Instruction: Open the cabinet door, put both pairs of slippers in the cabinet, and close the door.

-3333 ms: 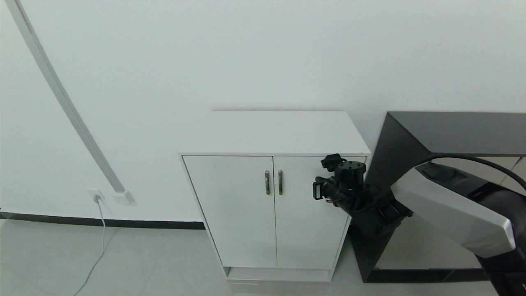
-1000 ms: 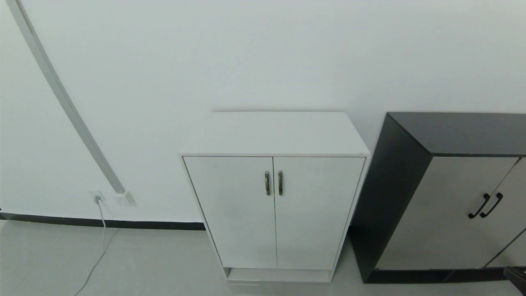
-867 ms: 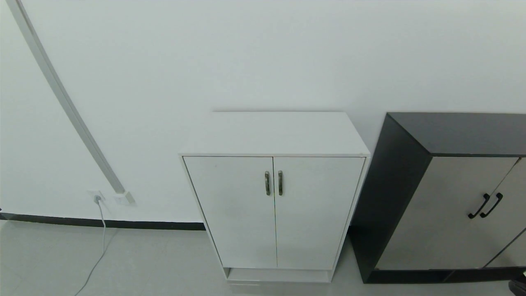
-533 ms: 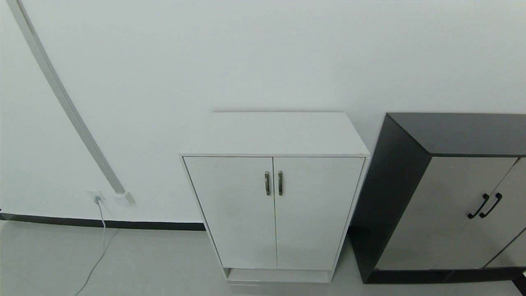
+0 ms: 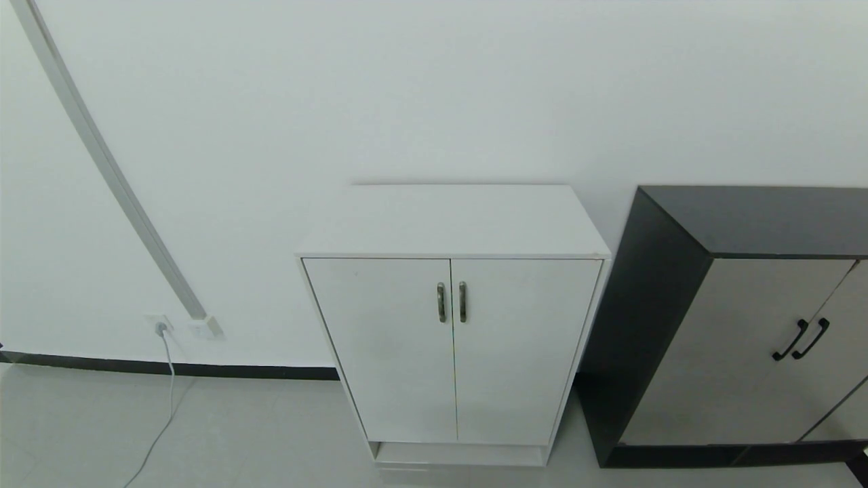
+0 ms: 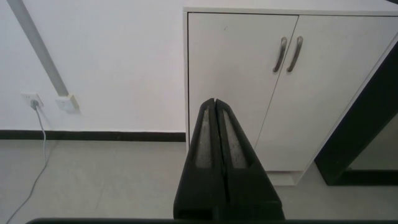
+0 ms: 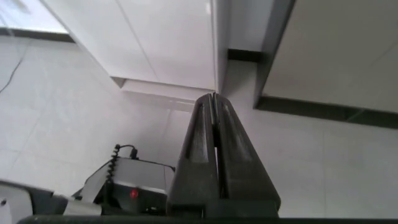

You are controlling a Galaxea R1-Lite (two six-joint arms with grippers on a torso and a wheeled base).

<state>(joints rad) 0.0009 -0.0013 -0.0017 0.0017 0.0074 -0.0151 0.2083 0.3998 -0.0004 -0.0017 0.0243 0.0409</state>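
White wall [image 5: 434,88], grey floor [image 5: 237,434], black cabinet [image 5: 651,305]

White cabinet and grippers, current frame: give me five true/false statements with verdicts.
1. The white cabinet has both doors shut. True.
2. The left gripper is open. False: its fingers are pressed together.
3. The right gripper grips a door handle. False: it is shut on nothing, above the floor.
4. A black cabinet stands right beside the white one. True.
5. A cord is plugged into the wall socket. True.

cabinets [image 5: 453,220] [image 5: 651,305] 2 | doors [image 5: 386,346] [image 5: 515,346] [image 5: 719,352] [image 5: 847,366] 4 | handles [image 5: 441,301] [image 5: 462,301] [image 5: 790,340] [image 5: 812,337] 4 | hands [image 6: 215,107] [image 7: 214,101] 2
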